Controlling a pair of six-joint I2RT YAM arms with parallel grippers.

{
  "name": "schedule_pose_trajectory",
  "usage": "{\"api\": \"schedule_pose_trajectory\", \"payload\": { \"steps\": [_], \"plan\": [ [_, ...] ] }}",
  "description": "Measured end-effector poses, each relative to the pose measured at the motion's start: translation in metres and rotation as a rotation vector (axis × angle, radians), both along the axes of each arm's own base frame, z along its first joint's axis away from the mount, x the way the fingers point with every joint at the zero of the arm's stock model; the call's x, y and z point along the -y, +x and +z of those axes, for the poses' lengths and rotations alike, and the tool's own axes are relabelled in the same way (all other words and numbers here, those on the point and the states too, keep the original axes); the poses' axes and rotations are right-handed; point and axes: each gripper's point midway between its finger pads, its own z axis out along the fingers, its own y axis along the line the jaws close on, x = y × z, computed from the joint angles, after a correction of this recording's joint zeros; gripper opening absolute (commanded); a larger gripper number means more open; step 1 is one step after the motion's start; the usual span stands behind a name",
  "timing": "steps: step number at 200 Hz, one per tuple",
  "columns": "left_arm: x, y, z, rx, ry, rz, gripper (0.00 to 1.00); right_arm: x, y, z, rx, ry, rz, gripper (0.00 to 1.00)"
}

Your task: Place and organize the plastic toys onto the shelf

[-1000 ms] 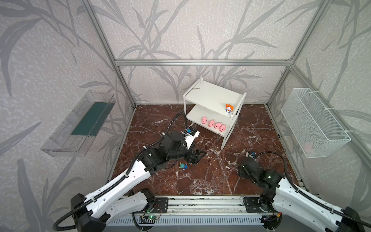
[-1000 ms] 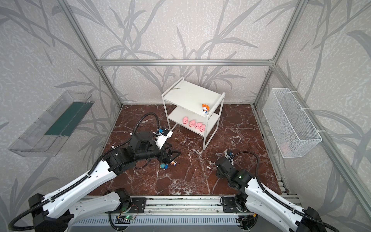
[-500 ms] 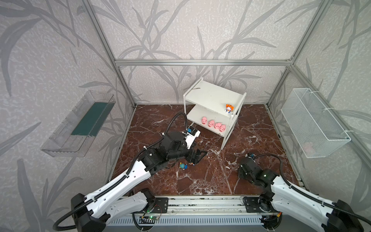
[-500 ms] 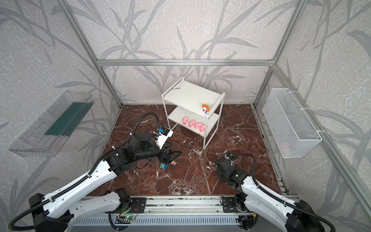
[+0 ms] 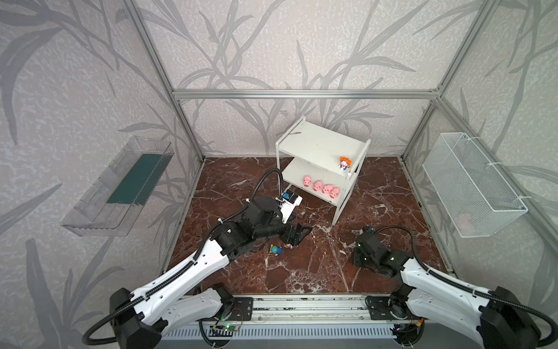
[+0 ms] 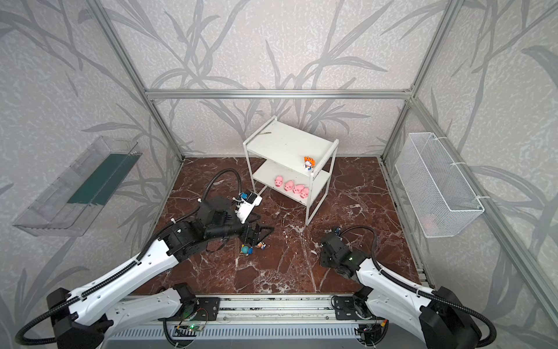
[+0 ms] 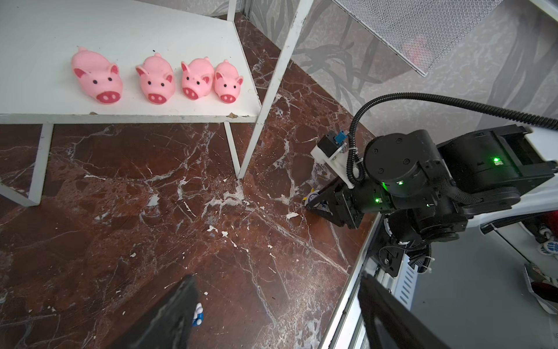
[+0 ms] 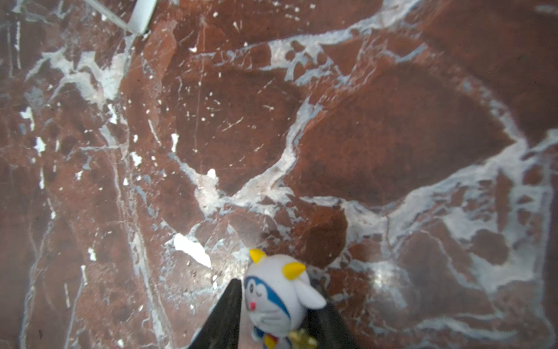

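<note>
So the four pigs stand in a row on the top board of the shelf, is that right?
Not quite. The four pigs stand in a row on the lower board of the shelf, as both top views show. The top board holds the orange figurine.

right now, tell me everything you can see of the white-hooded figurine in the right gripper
The white-hooded figurine looks like glossy plastic: white hood with two yellow horns, blue-edged white face, one eye winking, pink nose, whiskers, a gold piece at the chest. The black fingers of the right gripper clamp it from both sides, low over the marble floor; whether it touches the floor cannot be told.
</note>
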Motion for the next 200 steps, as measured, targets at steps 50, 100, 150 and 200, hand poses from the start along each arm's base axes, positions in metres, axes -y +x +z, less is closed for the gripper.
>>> {"api": "schedule_pose_trajectory", "payload": {
  "steps": [50, 100, 150, 200],
  "plan": [
    [0.002, 0.0, -0.001, -0.008, -0.003, -0.009, 0.85, -0.003, -0.006, -0.001, -0.005, 0.032, 0.024, 0.42],
    [0.002, -0.001, 0.0, -0.007, -0.007, -0.012, 0.86, -0.011, -0.004, -0.003, -0.02, 0.035, 0.054, 0.22],
    [0.002, -0.003, 0.003, -0.01, -0.019, -0.021, 0.85, -0.028, 0.001, 0.006, 0.048, 0.092, 0.154, 0.18],
    [0.01, -0.013, -0.006, -0.112, -0.087, -0.04, 0.82, -0.068, 0.014, 0.062, 0.375, 0.272, 0.348, 0.18]
  ]
}}
